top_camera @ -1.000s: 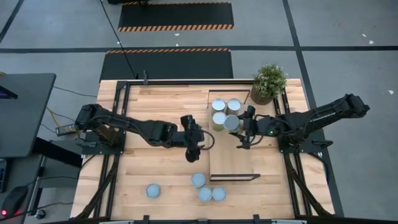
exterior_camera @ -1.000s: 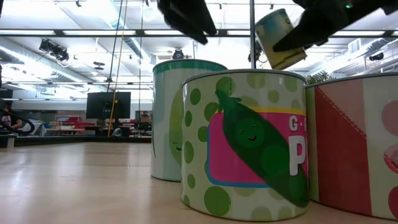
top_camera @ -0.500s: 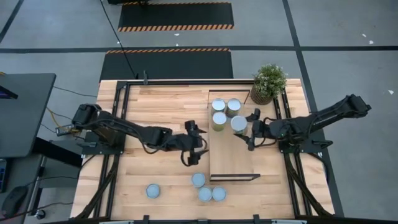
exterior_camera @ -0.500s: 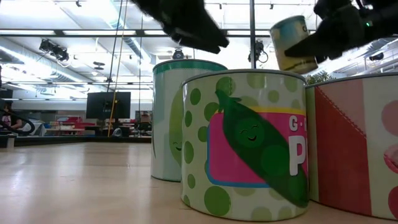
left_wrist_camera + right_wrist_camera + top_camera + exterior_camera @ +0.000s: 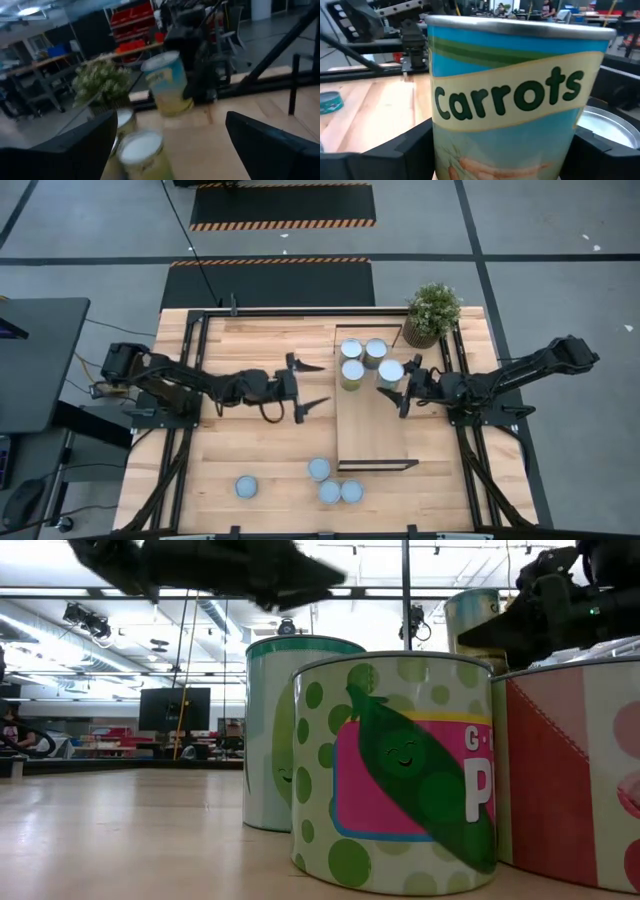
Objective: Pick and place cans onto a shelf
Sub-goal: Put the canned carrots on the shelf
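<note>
We see the right gripper holding one round tin can with a blue and cream "Carrots" label tight between its two dark fingers, one finger on each side of the can. This can is up over the long light-wood shelf board with thin dark metal ends, just beside three more cans with pale tops that stand close together at the far end of the board, near the little green potted plant. From the left wrist we see the same held can tipped a bit, ahead of the left fingers, with two standing cans lower down between them. The left gripper hangs over the big wooden plank table, just beside the board's long edge, and its fingers are spread wide open with nothing in them. Four more cans stand on the table near the front end of the board, three in a bunch and one well apart from them. Down low we see a pale can with green dots and a smiling pea pod right up close.
</note>
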